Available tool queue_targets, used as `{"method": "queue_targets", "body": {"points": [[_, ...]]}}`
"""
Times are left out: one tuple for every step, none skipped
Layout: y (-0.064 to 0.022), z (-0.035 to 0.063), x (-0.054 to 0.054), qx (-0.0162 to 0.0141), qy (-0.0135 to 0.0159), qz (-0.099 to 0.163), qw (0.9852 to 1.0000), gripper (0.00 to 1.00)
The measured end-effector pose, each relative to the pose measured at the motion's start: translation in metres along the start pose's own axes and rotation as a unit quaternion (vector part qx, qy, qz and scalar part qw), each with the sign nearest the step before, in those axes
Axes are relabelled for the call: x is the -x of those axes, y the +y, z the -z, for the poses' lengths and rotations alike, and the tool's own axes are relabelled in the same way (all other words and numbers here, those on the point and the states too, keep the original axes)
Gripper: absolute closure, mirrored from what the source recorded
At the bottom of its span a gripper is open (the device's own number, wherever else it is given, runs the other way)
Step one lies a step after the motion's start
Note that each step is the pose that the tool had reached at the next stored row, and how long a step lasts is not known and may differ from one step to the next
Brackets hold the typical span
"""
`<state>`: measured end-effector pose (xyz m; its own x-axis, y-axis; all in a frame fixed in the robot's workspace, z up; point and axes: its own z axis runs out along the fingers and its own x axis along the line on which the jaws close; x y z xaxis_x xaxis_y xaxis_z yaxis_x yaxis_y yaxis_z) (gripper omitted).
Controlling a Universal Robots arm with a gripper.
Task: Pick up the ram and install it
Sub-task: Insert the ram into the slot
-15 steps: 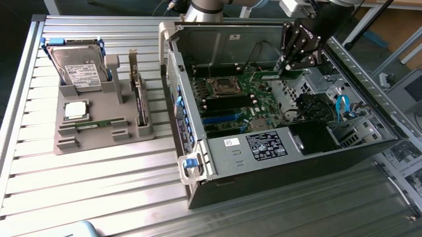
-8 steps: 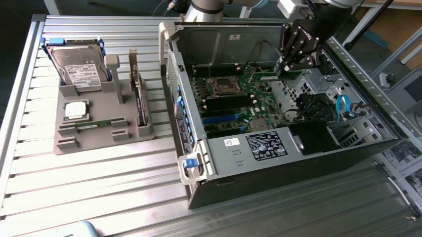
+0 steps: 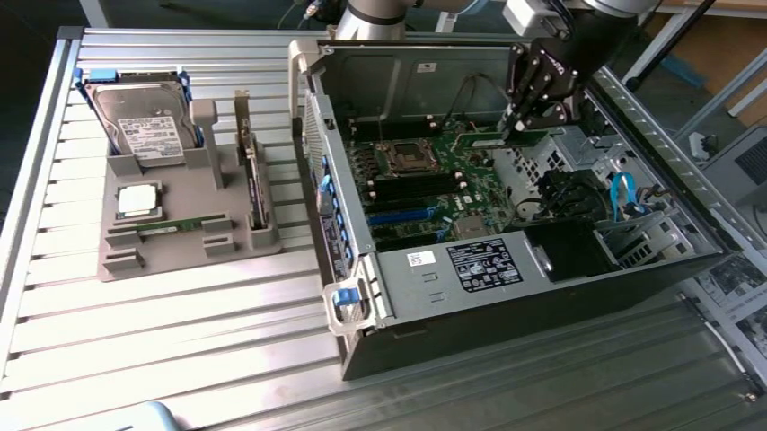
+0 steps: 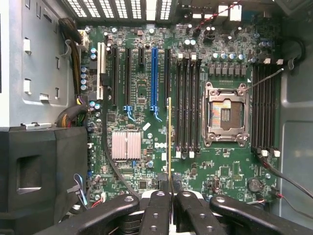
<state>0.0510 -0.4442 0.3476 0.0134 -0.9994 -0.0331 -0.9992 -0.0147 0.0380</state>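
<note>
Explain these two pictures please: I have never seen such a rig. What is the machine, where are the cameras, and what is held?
The machine is one robot arm ending in a black claw. One picture comes from a camera off the arm; the other from a camera on its wrist, looking past the claw. On the slatted metal table stands an open computer case with its motherboard exposed. At the exterior view's left a grey holder carries a hard drive and a square processor chip. The claw is shut on the ram, a thin green stick seen edge-on, held inside the case over the motherboard.
</note>
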Motion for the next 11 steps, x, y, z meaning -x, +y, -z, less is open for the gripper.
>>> {"method": "queue_targets", "body": {"points": [[0.0, -0.0003, 0.0, 0.0, 0.0, 0.0, 1.0, 0.88], [0.0, -0.0005, 0.0, 0.0, 0.0, 0.0, 1.0, 0.88], [0.0, -0.0007, 0.0, 0.0, 0.0, 0.0, 1.0, 0.88], [0.0001, -0.0009, 0.0, 0.0, 0.0, 0.0, 1.0, 0.88], [0.0001, -0.0012, 0.0, 0.0, 0.0, 0.0, 1.0, 0.88], [0.0001, -0.0016, 0.0, 0.0, 0.0, 0.0, 1.0, 0.88], [0.0001, -0.0018, -0.0001, 0.0, 0.0, 0.0, 1.0, 0.88], [0.0002, -0.002, 0.0, 0.0, 0.0, 0.0, 1.0, 0.88], [0.0002, -0.0023, -0.0001, 0.0, 0.0, 0.0, 1.0, 0.88], [0.0002, -0.0025, -0.0001, 0.0, 0.0, 0.0, 1.0, 0.88], [0.0002, -0.0027, -0.0001, 0.0, 0.0, 0.0, 1.0, 0.88]]}}
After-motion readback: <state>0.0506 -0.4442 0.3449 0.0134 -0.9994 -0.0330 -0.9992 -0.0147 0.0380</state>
